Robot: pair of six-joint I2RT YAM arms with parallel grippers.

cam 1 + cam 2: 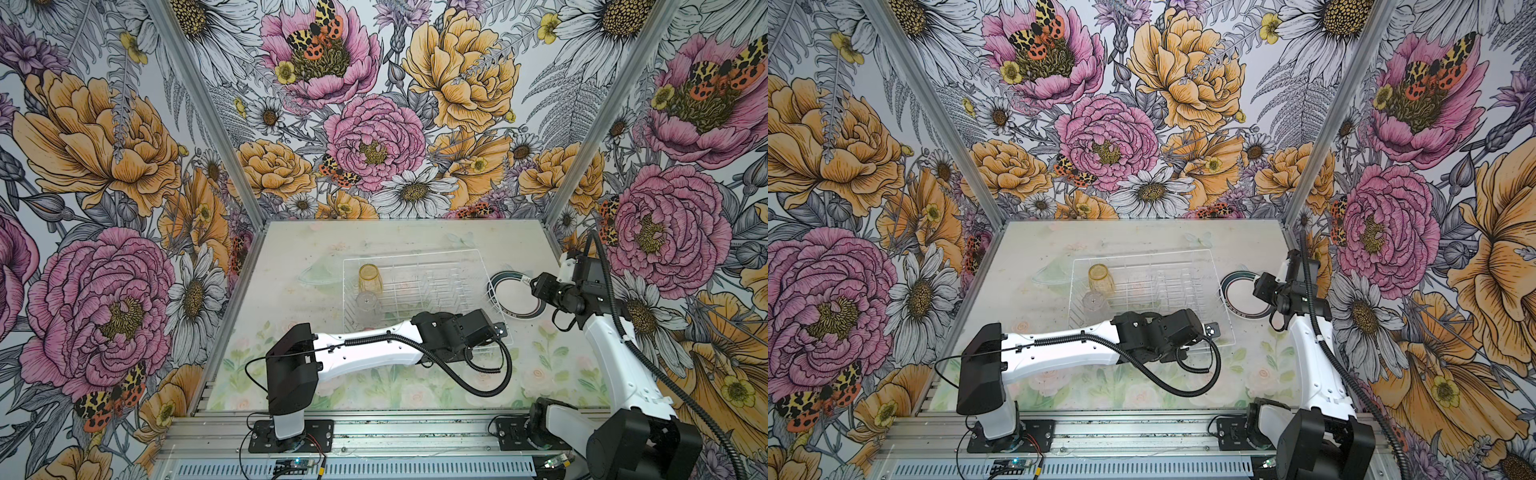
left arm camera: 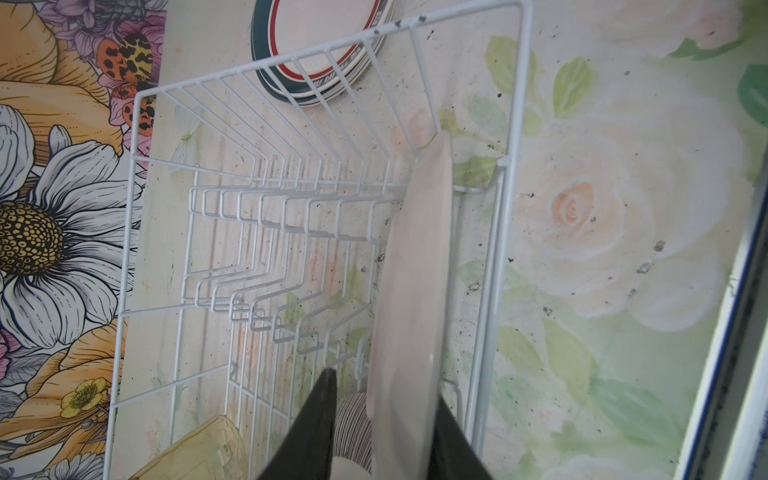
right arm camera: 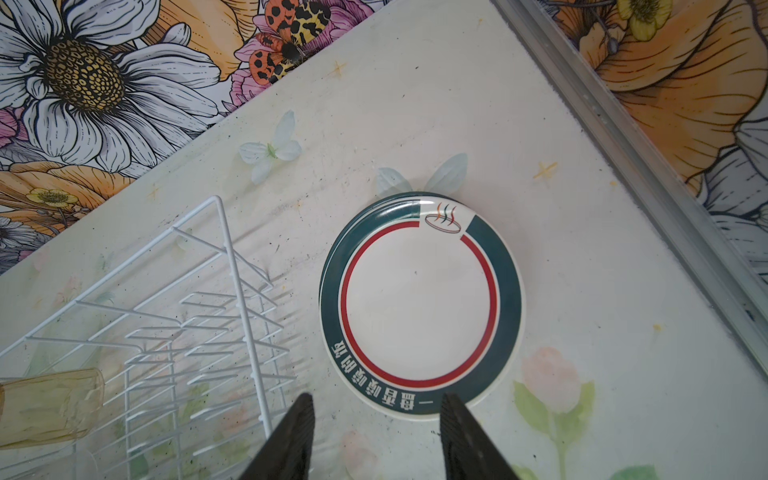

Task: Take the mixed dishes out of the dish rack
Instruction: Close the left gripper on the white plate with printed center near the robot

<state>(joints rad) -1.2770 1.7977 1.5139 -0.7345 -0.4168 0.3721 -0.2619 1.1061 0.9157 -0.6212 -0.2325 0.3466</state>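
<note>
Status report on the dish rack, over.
Left end effector straddles upright plate in dish rack, gap one side. Right end effector open, empty, at plate stack. Striped bowl beside plate, amber tumbler nearby.

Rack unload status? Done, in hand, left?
Done: plate stack on the table beside the dish rack. In hand: left gripper's jaws straddle a plate standing in the rack; grip unclear. The right gripper is open, empty, by the stack. Left: that plate, amber tumbler, clear tumbler, striped bowl.
</note>
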